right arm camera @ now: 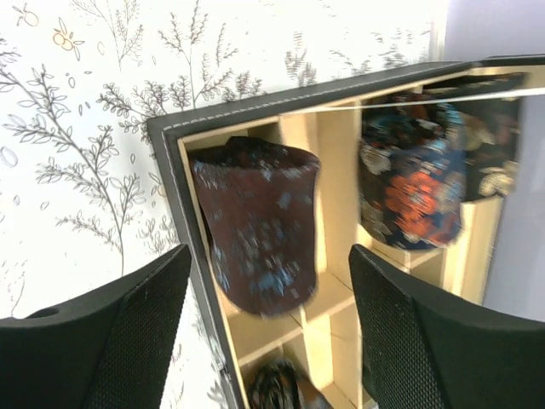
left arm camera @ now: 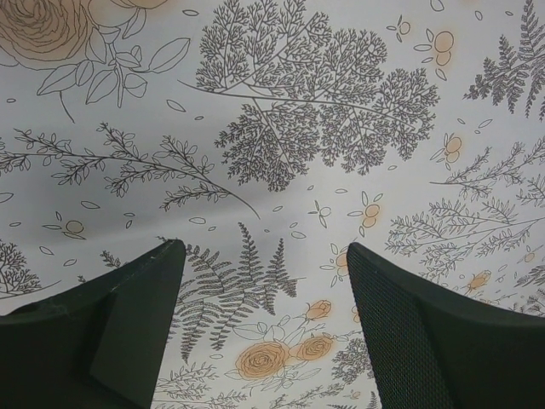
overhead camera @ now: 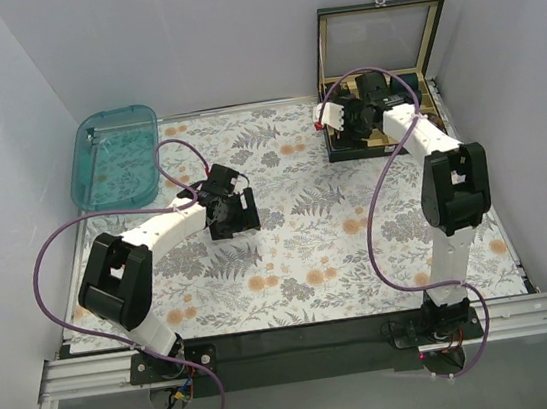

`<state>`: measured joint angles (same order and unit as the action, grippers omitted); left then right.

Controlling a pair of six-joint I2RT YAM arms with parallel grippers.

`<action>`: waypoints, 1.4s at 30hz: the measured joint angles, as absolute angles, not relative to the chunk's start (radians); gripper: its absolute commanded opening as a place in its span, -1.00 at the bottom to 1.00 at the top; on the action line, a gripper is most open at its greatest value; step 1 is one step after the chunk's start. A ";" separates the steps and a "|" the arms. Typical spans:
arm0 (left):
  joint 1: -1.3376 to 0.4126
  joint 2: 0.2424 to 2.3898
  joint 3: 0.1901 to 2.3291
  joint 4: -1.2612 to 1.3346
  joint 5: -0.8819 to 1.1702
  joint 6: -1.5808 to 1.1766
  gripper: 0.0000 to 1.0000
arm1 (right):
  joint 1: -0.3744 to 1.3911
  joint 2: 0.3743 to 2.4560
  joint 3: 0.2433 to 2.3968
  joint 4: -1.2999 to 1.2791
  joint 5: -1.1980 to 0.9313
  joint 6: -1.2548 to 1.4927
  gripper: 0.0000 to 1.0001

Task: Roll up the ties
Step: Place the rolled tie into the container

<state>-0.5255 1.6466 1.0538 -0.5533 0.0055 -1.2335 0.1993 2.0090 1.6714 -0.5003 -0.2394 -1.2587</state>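
Observation:
A rolled tie (right arm camera: 260, 226), dark brown with small pale dots, stands in the corner compartment of a black box (right arm camera: 183, 196) with pale wooden dividers. My right gripper (right arm camera: 268, 256) hovers just above it, open, with both fingers wider than the coil and not touching it. In the top view this gripper (overhead camera: 338, 120) is at the box's left side. My left gripper (left arm camera: 264, 247) is open above the bare floral cloth with nothing between its fingers. In the top view it (overhead camera: 239, 212) is left of the table's centre.
Another rolled bundle with orange and blue pattern (right arm camera: 409, 183) fills a neighbouring compartment, and a third dark coil (right arm camera: 277, 388) shows lower down. The box lid (overhead camera: 378, 39) stands upright at the back right. A teal plastic tray (overhead camera: 116, 155) lies at the back left.

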 measured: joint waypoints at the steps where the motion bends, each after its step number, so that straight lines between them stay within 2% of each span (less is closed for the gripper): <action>1: -0.525 1.647 1.054 -0.553 0.007 -1.232 0.42 | 0.199 1.993 1.671 -0.507 -0.241 -1.254 0.38; 7: -0.525 1.627 1.068 -0.562 -0.020 -1.226 0.43 | 0.197 1.842 1.671 -0.533 -0.236 -1.143 0.40; 10: -0.525 1.570 1.069 -0.574 -0.071 -1.223 0.44 | 0.197 1.743 1.670 -0.525 -0.218 -1.016 0.52; 13: -0.525 1.462 1.074 -0.593 -0.152 -1.220 0.43 | 0.197 1.608 1.627 -0.478 -0.174 -0.835 0.69; 14: -0.525 1.419 1.078 -0.600 -0.184 -1.222 0.44 | 0.197 1.557 1.602 -0.461 -0.154 -0.773 0.97; 18: -0.525 1.233 1.081 -0.625 -0.324 -1.238 0.46 | 0.196 1.340 1.456 -0.404 -0.023 -0.543 0.97; 23: -0.525 0.960 1.047 -0.610 -0.512 -1.228 0.51 | 0.196 1.028 1.177 -0.344 0.154 -0.328 0.97; 25: -0.525 0.849 1.000 -0.588 -0.569 -1.207 0.70 | 0.196 0.895 1.049 -0.319 0.206 -0.260 0.97; 29: -0.525 0.648 0.893 -0.556 -0.658 -1.200 0.77 | 0.196 0.670 0.856 -0.312 0.284 -0.155 0.97; 31: -0.525 0.583 0.844 -0.546 -0.675 -1.206 0.89 | 0.196 0.594 0.805 -0.322 0.306 -0.117 0.97; 35: -0.525 0.474 0.738 -0.539 -0.694 -1.258 0.96 | 0.196 0.452 0.747 -0.362 0.310 -0.066 0.97; 42: -0.525 0.382 0.597 -0.509 -0.712 -1.332 0.96 | 0.196 0.289 0.687 -0.379 0.348 -0.032 0.97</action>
<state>-0.5251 0.3817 0.5968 -0.5087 -0.7116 -1.3319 0.1963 0.2886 0.6872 -0.3786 0.3481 -0.0322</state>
